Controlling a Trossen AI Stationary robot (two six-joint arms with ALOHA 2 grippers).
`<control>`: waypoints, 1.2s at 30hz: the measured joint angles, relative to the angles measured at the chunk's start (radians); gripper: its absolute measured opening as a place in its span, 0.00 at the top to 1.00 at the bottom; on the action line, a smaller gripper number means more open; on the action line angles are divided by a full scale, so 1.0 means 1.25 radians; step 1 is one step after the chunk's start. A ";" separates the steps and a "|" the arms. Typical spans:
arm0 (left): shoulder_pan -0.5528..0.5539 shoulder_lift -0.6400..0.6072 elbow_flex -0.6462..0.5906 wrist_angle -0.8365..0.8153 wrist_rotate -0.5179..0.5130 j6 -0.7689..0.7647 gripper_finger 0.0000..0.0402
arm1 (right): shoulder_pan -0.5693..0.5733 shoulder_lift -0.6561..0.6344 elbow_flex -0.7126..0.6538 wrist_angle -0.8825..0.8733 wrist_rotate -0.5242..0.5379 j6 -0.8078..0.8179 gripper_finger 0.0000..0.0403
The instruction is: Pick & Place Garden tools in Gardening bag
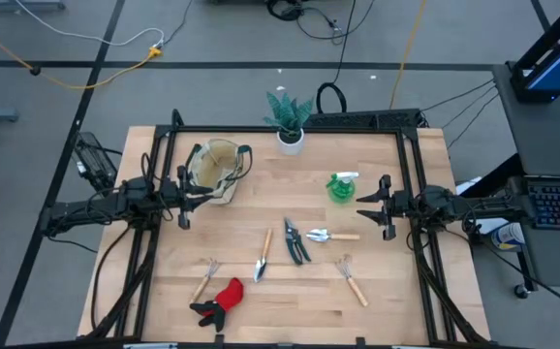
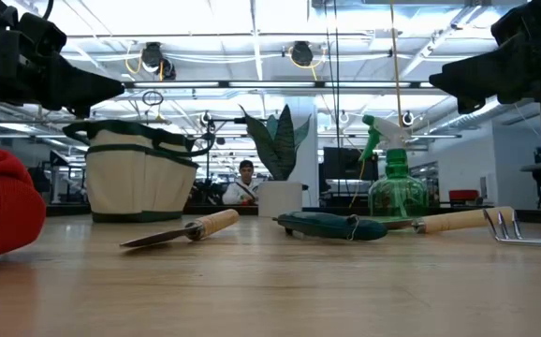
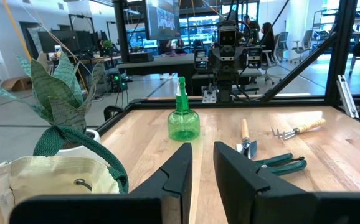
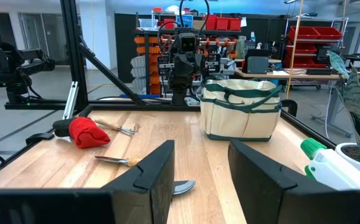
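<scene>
Pruning shears, dark handles, lie mid-table, long axis running nearly front-to-back. Left of them a trowel lies blade toward the front edge; right of them a second trowel lies crosswise. Two rakes flank these; the red-black glove sits near the front. The beige bag stands upright, green-trimmed, beside the left gripper, fingers parted, empty. The right gripper is likewise parted, near the green spray bottle.

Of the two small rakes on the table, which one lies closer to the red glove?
The rake on the left arm's side lies just beside the red glove. The other rake lies far off, on the right arm's side, beyond the pruning shears.
</scene>
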 joint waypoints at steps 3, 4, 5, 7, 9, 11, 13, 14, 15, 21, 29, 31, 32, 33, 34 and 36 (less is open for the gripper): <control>0.000 0.000 0.000 0.000 0.000 0.000 0.83 | 0.000 0.000 0.000 0.000 0.000 0.000 0.65; 0.000 0.000 0.000 0.000 0.000 0.000 0.83 | 0.000 0.000 0.000 0.000 0.000 0.000 0.65; 0.000 0.000 0.000 0.000 0.000 0.000 0.83 | 0.000 0.000 0.000 0.000 0.000 0.000 0.65; 0.000 0.000 0.000 0.000 0.000 0.000 0.83 | 0.000 0.000 0.000 0.000 0.000 0.000 0.65; 0.000 0.000 0.000 0.000 0.000 0.000 0.83 | 0.000 0.000 0.000 0.000 0.000 0.000 0.65; 0.000 0.000 0.000 0.000 0.000 0.000 0.83 | 0.000 0.000 0.000 0.000 0.000 0.000 0.65; 0.000 0.000 0.000 0.000 0.000 0.000 0.83 | 0.000 0.000 0.000 0.000 0.000 0.000 0.65; 0.000 0.000 0.000 0.000 0.000 0.000 0.83 | 0.000 0.000 0.000 0.000 0.000 0.000 0.65; 0.000 0.000 0.000 0.000 0.000 0.000 0.83 | 0.000 0.000 0.000 0.000 0.000 0.000 0.65; 0.000 0.000 0.000 0.000 0.000 0.000 0.83 | 0.000 0.000 0.000 0.000 0.000 0.000 0.65; 0.000 0.000 0.000 0.000 0.000 0.000 0.83 | 0.000 0.000 0.000 0.002 0.000 0.026 0.65; 0.000 0.000 0.000 0.001 0.000 0.001 0.83 | 0.000 0.001 0.000 0.025 0.000 0.053 0.65; 0.000 0.000 0.000 0.002 0.000 0.006 0.83 | 0.000 0.002 0.000 0.038 0.000 0.063 0.65; 0.000 0.000 0.000 0.005 0.000 0.013 0.83 | 0.000 0.002 0.000 0.049 0.000 0.067 0.65; 0.000 0.000 0.000 0.007 0.000 0.018 0.83 | 0.000 0.003 0.000 0.061 0.000 0.069 0.65; 0.000 0.000 0.000 0.006 0.000 0.020 0.83 | 0.000 0.005 0.000 0.087 0.001 0.068 0.65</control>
